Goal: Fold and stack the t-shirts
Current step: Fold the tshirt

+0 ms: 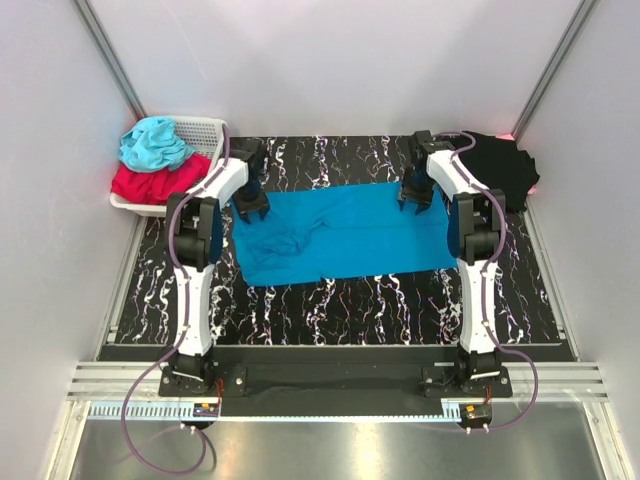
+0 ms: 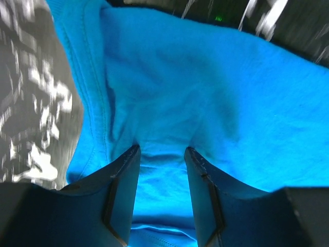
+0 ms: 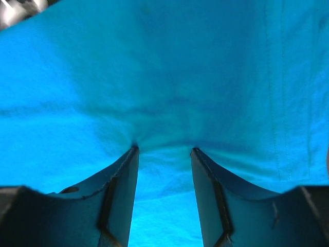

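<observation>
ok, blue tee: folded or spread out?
Spread out: the blue t-shirt lies wide and mostly flat on the marbled mat, rumpled at its left end.

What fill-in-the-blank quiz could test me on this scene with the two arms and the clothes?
The t-shirt spread on the marbled table is ___. The white basket sits at the table's far ___ corner. The crumpled cloth in the opposite far corner is ___. The left pincer and the right pincer each show ___ fingers.
Missing words: blue, left, black, two.
</observation>
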Controlling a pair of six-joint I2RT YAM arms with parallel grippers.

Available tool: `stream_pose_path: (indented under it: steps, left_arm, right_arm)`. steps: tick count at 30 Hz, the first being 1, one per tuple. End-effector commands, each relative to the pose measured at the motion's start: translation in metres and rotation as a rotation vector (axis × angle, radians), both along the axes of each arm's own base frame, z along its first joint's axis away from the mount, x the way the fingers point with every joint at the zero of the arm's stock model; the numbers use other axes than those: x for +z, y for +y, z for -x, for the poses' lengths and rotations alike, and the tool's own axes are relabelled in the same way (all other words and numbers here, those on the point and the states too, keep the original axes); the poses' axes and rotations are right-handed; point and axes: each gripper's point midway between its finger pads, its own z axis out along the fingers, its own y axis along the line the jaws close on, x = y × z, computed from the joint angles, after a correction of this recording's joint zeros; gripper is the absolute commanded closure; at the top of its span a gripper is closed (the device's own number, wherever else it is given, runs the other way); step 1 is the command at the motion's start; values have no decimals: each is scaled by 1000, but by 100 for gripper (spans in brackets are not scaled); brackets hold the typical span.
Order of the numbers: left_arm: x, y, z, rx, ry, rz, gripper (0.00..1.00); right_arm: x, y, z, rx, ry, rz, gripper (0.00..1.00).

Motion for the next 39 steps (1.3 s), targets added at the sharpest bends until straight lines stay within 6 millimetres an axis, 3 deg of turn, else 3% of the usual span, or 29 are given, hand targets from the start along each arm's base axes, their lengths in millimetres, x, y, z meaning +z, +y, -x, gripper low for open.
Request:
stream_pose_path:
  steps: [1,2,5,6,8,12,13,14,15,16,17,18,19,20,22,23,24,26,28,29,31,32,33,34,35,36,38,39]
  left_arm:
    - [-6,13,-23,7,-4,10,53]
    - [-4,14,-37,6,-26,32,53]
    - [9,14,-66,1,-91,85,53]
    - [0,20,-70,5,-83,87,53]
    - [6,22,-85,-3,-122,106,53]
    - [19,23,-95,-44,-195,104,53]
    - [28,22,-106,-50,-266,107,53]
    - [16,23,-93,-59,-245,103,53]
    - [47,24,-96,-61,-325,106,53]
    - [62,23,-106,-66,-409,111,53]
    - [76,24,-95,-71,-442,110,53]
    - [87,25,-93,-68,-479,111,53]
    - [106,23,-100,-74,-562,119,53]
    - [124,24,-87,-82,-607,118,53]
    - [153,26,-88,-80,-728,116,53]
    - [168,29,-75,-71,-768,112,52]
    - [178,30,-72,-68,-802,111,51]
    - [202,32,-62,-48,-867,122,50]
    - [207,29,-50,-50,-840,142,50]
    - [212,28,-43,-23,-833,160,50]
    - [204,28,-24,2,-770,177,50]
    - [198,25,-9,35,-747,205,51]
    - [190,24,1,50,-726,220,51]
    - [165,23,19,66,-668,227,51]
    - [168,22,31,102,-679,241,51]
    - [159,21,42,128,-660,249,52]
    - [133,22,73,200,-613,266,52]
    - [124,20,83,222,-597,280,52]
  right_arm:
    - [-12,9,-17,22,3,-34,47]
    - [-4,10,-28,28,-32,-36,47]
    - [-5,9,-39,41,-44,-19,48]
    - [-1,9,-46,43,-67,-19,48]
    - [6,9,-54,49,-96,-12,49]
    - [19,6,-56,61,-124,10,51]
    - [23,4,-58,56,-140,23,52]
    - [20,1,-53,51,-130,29,52]
    - [35,0,-53,47,-161,31,52]
    - [42,-1,-57,43,-192,37,52]
    - [40,-3,-50,41,-184,42,52]
    - [61,-2,-55,38,-245,38,52]
    - [69,-4,-54,34,-265,40,52]
    - [67,-5,-48,36,-259,37,51]
    - [96,0,-50,50,-334,9,51]
    - [97,1,-45,57,-334,1,50]
    - [114,1,-46,58,-377,-9,50]
    - [120,1,-39,62,-383,-16,50]
    - [136,2,-33,54,-406,-24,50]
    - [132,0,-25,47,-387,-22,50]
    - [149,-5,-14,14,-413,-18,51]
    - [138,-6,-1,5,-381,-15,50]
    - [153,-3,6,5,-421,-27,50]
    - [151,0,13,5,-416,-34,50]
    - [137,1,27,13,-381,-31,50]
    - [146,5,35,25,-405,-35,50]
    - [128,13,58,45,-359,-26,50]
    - [132,16,64,51,-374,-28,50]
